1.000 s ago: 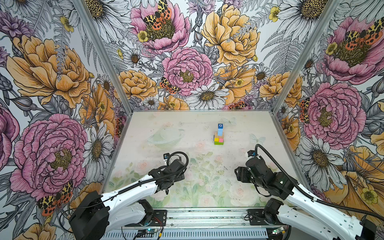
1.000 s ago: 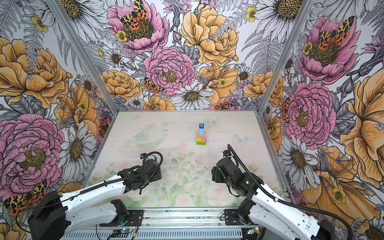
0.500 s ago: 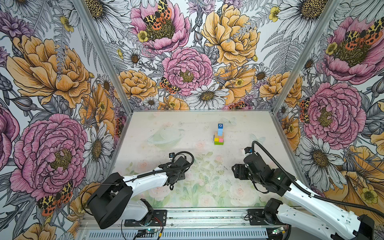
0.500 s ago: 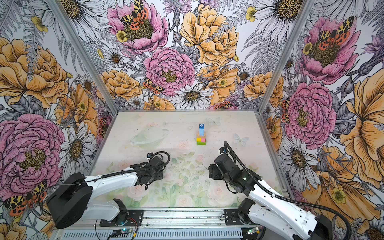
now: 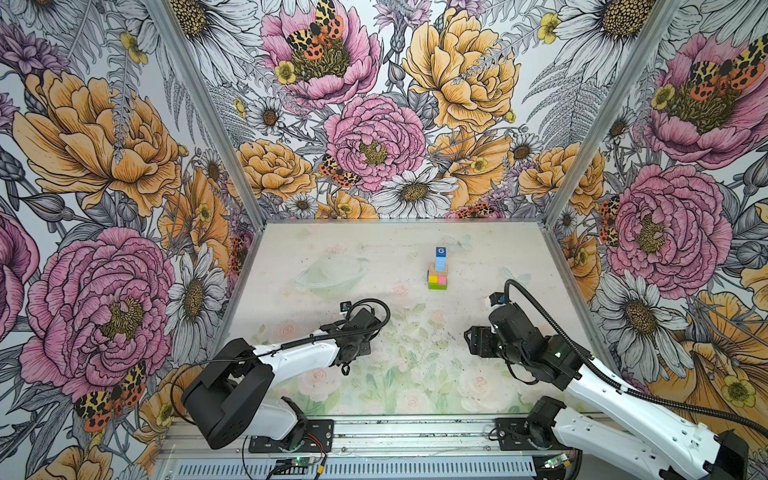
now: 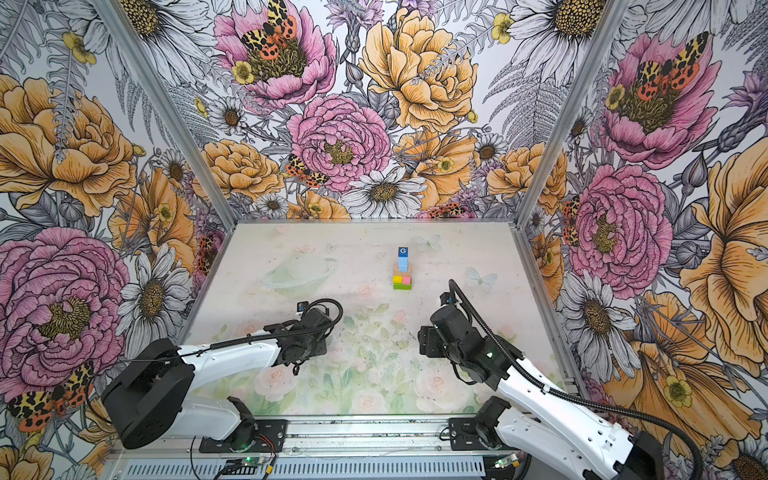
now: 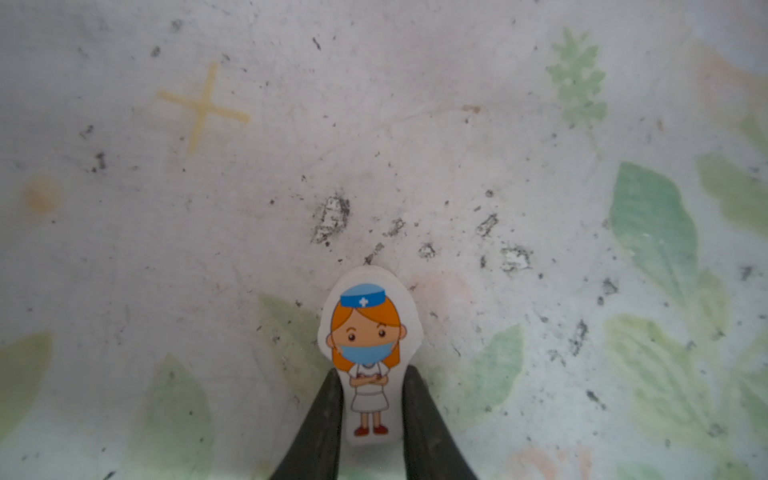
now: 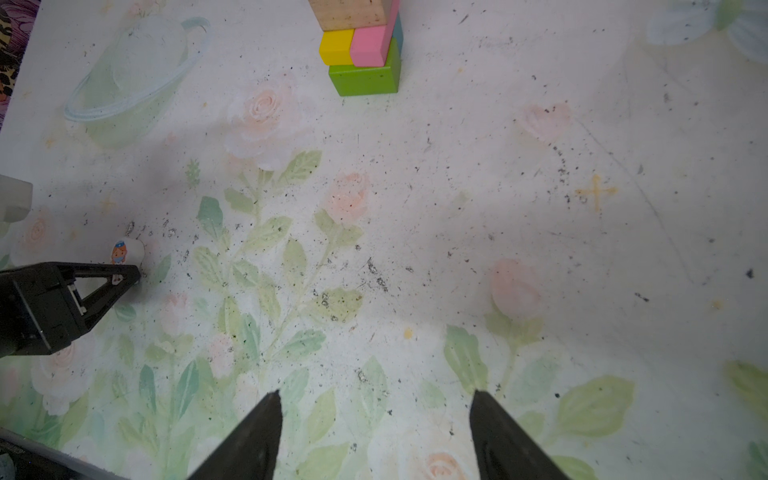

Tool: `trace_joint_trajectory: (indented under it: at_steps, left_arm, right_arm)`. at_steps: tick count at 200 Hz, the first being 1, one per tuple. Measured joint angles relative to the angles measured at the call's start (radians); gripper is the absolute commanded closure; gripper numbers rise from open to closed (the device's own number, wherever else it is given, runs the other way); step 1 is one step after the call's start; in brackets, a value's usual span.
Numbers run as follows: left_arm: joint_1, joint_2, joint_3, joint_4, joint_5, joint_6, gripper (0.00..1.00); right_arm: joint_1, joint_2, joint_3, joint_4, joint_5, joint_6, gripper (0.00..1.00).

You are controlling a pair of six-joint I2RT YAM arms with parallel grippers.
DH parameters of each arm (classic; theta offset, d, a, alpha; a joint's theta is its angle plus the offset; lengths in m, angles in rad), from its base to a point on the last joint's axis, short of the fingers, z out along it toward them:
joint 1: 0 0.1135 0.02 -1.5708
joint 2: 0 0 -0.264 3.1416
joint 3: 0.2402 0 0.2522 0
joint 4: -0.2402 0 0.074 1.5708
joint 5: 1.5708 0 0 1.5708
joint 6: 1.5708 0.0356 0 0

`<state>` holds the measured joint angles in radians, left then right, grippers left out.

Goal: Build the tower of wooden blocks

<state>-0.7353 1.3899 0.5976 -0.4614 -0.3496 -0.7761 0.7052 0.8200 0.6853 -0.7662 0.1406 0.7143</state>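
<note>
The scuffed, pale floral-print desk (image 5: 374,249) carries the wood block tower (image 5: 438,272) right of centre in both top views: green base, yellow, pink, tan, blue cubes. Black right fingers (image 8: 253,440) gape, empty. The left fingers (image 7: 320,424) clench the flat white nurse figure (image 7: 365,332), left of centre, well apart from the tower.

Left gripper (image 7: 372,372) closed on the white toy figure (image 7: 365,332) at its lower half, nurse print facing camera. Scuffed floral table (image 7: 374,124) behind.

G, white on dark blue: top block (image 5: 440,251) of wood block tower (image 5: 438,272) | white cross: cap of toy figure (image 7: 368,353)
</note>
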Motion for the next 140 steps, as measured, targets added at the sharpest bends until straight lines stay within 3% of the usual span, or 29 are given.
trace_joint_trajectory:
  at_steps: [71,140]
  left_arm:
    - [-0.009,0.055,0.051,-0.002,0.003,-0.002,0.87]
    - [-0.1,0.188,0.188,-0.012,0.022,-0.002,0.87]
  right_arm:
    - [-0.013,-0.03,0.004,0.0,-0.015,-0.002,0.26]
    - [-0.063,-0.07,0.004,-0.022,-0.026,-0.029,0.26]
